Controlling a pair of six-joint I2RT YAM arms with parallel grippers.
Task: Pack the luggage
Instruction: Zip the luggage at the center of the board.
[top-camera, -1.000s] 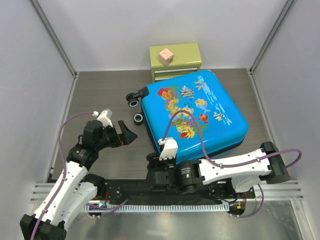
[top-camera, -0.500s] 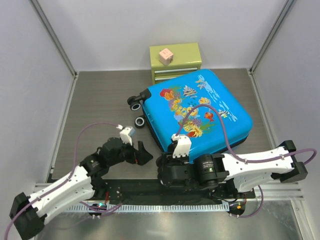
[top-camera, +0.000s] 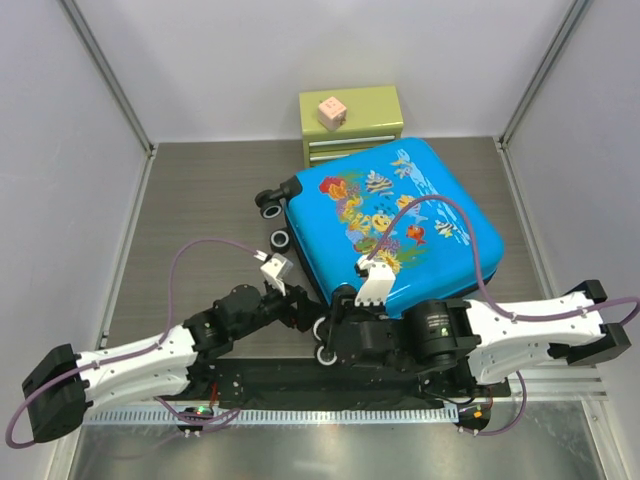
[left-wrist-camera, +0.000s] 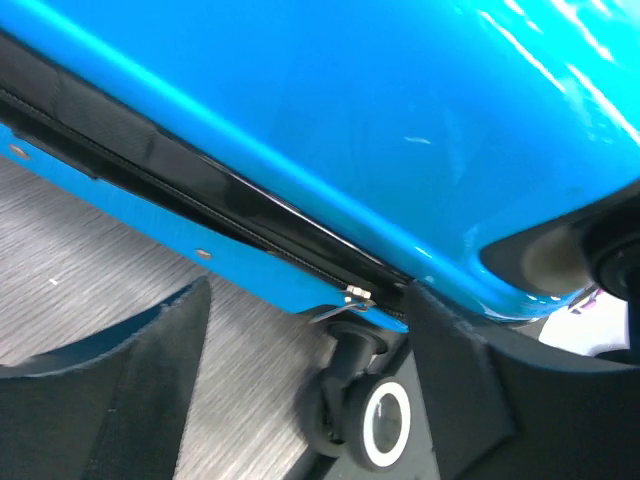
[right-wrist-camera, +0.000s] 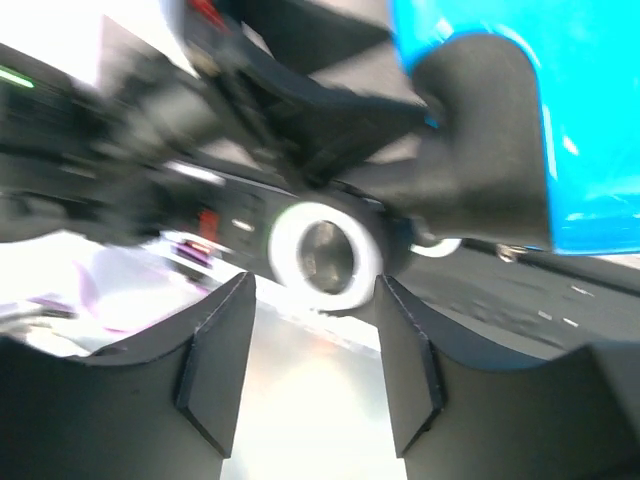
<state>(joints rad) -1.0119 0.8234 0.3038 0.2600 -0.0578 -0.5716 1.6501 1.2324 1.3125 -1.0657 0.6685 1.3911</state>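
Working over a grey wood-grain table (top-camera: 200, 200). Finding the luggage (top-camera: 400, 220) lying flat and zipped shut at centre-right, beside a green drawer chest (top-camera: 352, 128) bearing a pink cube (top-camera: 331, 111); seeing inside neither. Holding left gripper (left-wrist-camera: 310, 295) and right gripper (right-wrist-camera: 315, 295) jaws apart, clamping nothing, at the near corner wheel (left-wrist-camera: 385, 425). Probably best aiming for the zipper pull (left-wrist-camera: 345, 302), avoiding the wheel

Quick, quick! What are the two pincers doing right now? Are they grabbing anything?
Left pincer: open, holding nothing, close to the luggage.
Right pincer: open, holding nothing, a wheel just beyond its tips.
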